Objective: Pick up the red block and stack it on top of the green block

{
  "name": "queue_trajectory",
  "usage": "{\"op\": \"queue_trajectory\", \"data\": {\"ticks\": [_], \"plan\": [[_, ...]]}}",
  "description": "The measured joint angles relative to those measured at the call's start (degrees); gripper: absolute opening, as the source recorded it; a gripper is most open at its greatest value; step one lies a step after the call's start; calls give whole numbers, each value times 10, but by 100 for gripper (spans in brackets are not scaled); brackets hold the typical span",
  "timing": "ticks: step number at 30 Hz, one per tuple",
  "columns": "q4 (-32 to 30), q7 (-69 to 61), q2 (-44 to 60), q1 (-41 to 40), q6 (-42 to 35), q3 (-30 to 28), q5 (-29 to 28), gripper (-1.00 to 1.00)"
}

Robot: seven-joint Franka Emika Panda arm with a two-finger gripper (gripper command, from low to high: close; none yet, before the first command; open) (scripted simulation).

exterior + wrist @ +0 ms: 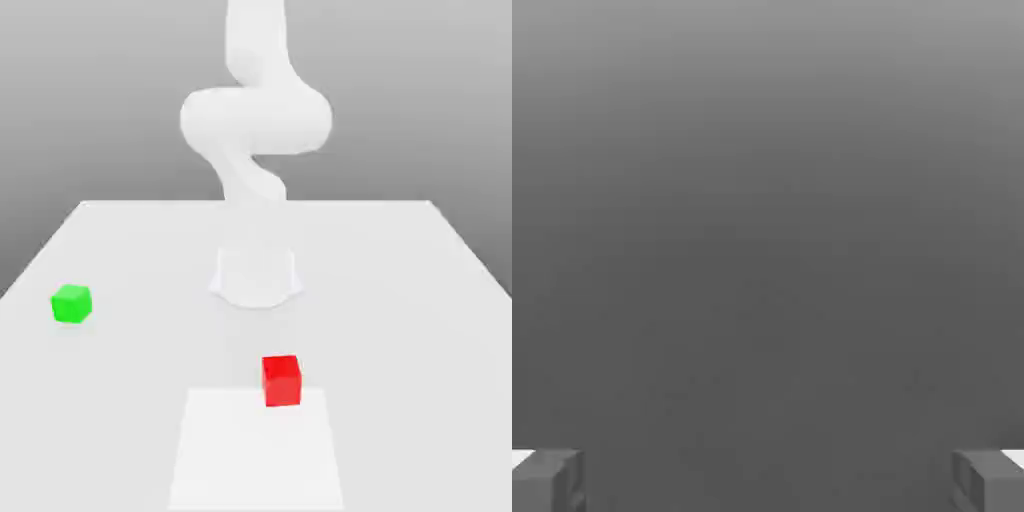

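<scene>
The red block (282, 381) rests on the white table (400, 300), near the front and slightly toward the exterior view's right. Far off at the exterior view's left sits the green block (72, 303), also on the table. Both cubes stand apart and untouched. In the hand view my gripper (768, 482) is open: its two grey fingertips (547, 480) stand wide apart with nothing between them, facing plain grey background. The white arm (255, 120) rises from its base behind the blocks and runs out of the exterior view's top.
The arm's round base (255, 276) stands at the table's middle, behind the red block. A paler square patch (255, 450) marks the table's front, with the red block at its far edge.
</scene>
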Motion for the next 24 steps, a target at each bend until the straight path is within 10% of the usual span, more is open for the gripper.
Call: {"op": "queue_trajectory", "data": {"ticks": [17, 24], "plan": [[-332, -12, 315, 34, 265, 22, 10, 0], [-334, 11, 493, 45, 413, 6, -22, 0]]}}
